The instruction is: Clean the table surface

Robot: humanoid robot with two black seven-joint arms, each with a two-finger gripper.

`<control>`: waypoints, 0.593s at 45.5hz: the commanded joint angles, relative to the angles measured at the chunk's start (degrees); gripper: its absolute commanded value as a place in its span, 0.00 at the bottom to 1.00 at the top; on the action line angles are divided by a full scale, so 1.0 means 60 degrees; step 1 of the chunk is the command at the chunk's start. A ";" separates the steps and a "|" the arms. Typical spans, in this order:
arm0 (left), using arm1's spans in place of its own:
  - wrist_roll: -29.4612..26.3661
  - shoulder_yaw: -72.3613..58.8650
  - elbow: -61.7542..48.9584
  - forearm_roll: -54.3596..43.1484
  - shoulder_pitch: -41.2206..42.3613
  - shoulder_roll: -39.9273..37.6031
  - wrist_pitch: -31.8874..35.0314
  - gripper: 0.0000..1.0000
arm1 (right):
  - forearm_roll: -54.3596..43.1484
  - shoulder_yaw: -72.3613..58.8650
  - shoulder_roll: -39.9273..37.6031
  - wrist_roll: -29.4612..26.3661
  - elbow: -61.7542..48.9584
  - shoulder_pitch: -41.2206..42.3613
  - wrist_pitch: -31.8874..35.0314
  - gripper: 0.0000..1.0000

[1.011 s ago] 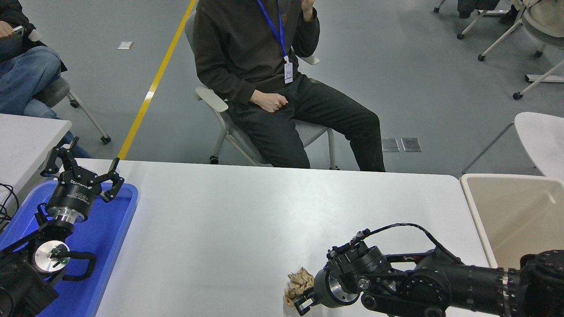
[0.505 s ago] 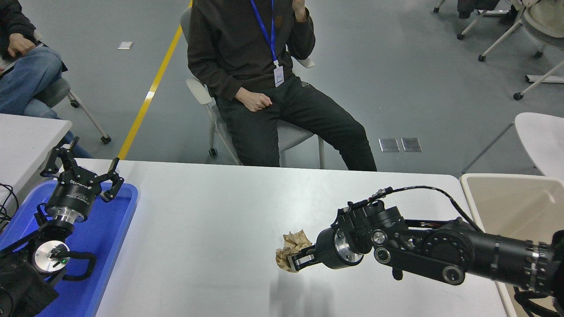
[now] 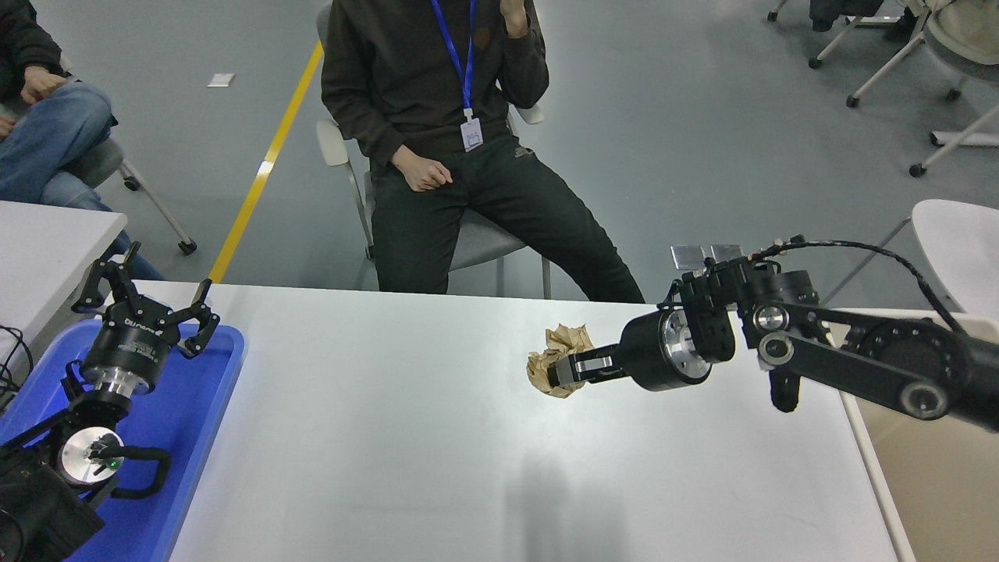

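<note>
At the far left a person (image 3: 43,133) in jeans is sitting on a chair beside a small white table (image 3: 47,250). Just below, the left gripper (image 3: 144,300) is hanging over a blue tray (image 3: 199,437) at the table's left edge, its fingers spread wide and holding nothing; the left arm is coming in from the lower left corner.

The table (image 3: 390,437) is stretching across the middle and lower part of the view, white and matte, its near and left areas lying bare. A faint shadow is falling on it below the wad.

Behind its far edge a second person (image 3: 437,101) in dark clothes is sitting on a grey chair, wearing a blue lanyard (image 3: 456,51), one hand (image 3: 421,172) resting on a thigh and the other raised near the top edge. A yellow line (image 3: 269,152) is running over the grey floor to that person's left.

Right of centre, a wad (image 3: 556,355) of crumpled brown paper is hanging above the table near its far edge. The right gripper (image 3: 563,368) is clamping it between its fingers, pointing left. The right arm is reaching in from the right edge, a black cable (image 3: 858,250) looping over it.

At the right, a beige bin (image 3: 921,484) is standing just beside the table's right edge, partly hidden by the arm. Farther back, white chairs (image 3: 952,250) are standing on the floor.
</note>
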 commanded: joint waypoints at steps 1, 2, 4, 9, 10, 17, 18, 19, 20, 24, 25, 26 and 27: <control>0.0000 0.0000 0.0000 0.0000 0.0000 -0.0001 0.0000 1.00 | 0.0942 0.0539 -0.1111 -0.0003 0.0343 0.0535 0.0336 0.00; 0.0000 0.0000 0.0000 0.0000 0.0000 -0.0001 0.0000 1.00 | 0.1001 0.0597 -0.1169 -0.0003 0.0343 0.0564 0.0336 0.00; 0.0000 0.0000 0.0000 0.0000 0.0000 -0.0001 0.0000 1.00 | 0.1103 0.0758 -0.1345 -0.0003 0.0343 0.0565 0.0365 0.00; 0.0000 0.0000 0.0000 0.0000 0.0000 -0.0001 0.0000 1.00 | 0.1382 0.1095 -0.1740 -0.0003 0.0343 0.0550 0.0512 0.00; 0.0000 0.0000 0.0000 0.0000 0.0000 -0.0001 0.0000 1.00 | 0.1426 0.1125 -0.1828 0.0011 0.0343 0.0550 0.0527 0.00; 0.0000 0.0000 0.0000 0.0000 0.0000 -0.0001 0.0000 1.00 | 0.1923 0.1520 -0.2561 0.0026 0.0372 0.0535 0.0658 0.00; 0.0000 0.0000 0.0000 0.0000 0.0000 -0.0001 0.0000 1.00 | 0.1982 0.1579 -0.2663 0.0026 0.0372 0.0535 0.0688 0.00; 0.0000 0.0000 0.0000 0.0000 0.0000 -0.0001 0.0000 1.00 | 0.2055 0.1652 -0.2766 0.0026 0.0386 0.0521 0.0731 0.00; 0.0000 0.0000 0.0000 0.0000 0.0000 -0.0001 0.0000 1.00 | 0.2099 0.1739 -0.2868 0.0026 0.0401 0.0521 0.0761 0.00; 0.0000 0.0000 0.0000 0.0000 0.0000 -0.0001 0.0000 1.00 | 0.2217 0.2003 -0.3220 0.0026 0.0416 0.0491 0.0863 0.00; 0.0000 0.0000 0.0000 0.0000 0.0000 -0.0001 0.0000 1.00 | 0.2217 0.2062 -0.3293 0.0040 0.0416 0.0477 0.0878 0.00; 0.0000 0.0000 0.0000 0.0000 0.0000 -0.0001 0.0000 1.00 | 0.2231 0.2121 -0.3367 0.0026 0.0416 0.0462 0.0893 0.00; 0.0000 0.0000 0.0000 0.0000 0.0000 -0.0001 0.0000 1.00 | 0.2232 0.2150 -0.3425 0.0040 0.0416 0.0448 0.0893 0.00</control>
